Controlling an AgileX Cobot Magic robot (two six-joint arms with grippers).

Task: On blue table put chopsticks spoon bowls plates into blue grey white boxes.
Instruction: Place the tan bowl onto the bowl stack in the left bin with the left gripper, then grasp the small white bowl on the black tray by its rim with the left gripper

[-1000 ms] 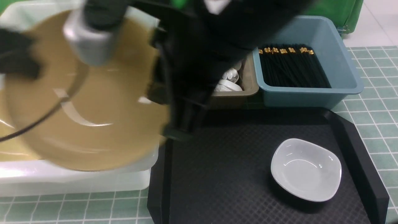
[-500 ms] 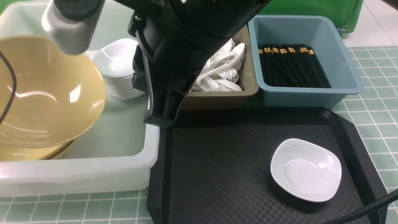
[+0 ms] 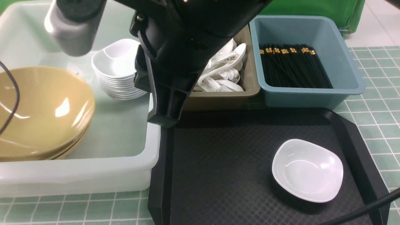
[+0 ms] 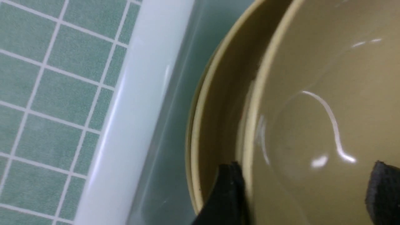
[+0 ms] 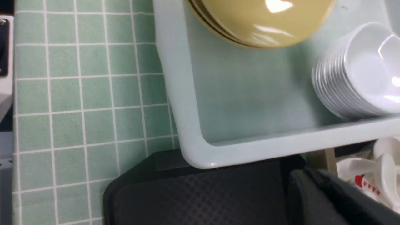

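The left gripper (image 4: 304, 178) stood wide open astride the rim of the top yellow bowl (image 3: 40, 109), which was stacked in the white box (image 3: 78, 170) (at nine o'clock from the black tray (image 3: 218, 172)). A small white bowl (image 3: 307, 170) lay on the tray. The right gripper (image 3: 165, 115) was almost closed.

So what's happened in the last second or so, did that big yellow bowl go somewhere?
The yellow bowl came down and leftward, from high before the camera onto the stack of yellow bowls in the white box. The left hand seems to have let go: its fingers stand wide apart across the rim. The small white dish on the black tray, the chopsticks and the spoons stayed put.
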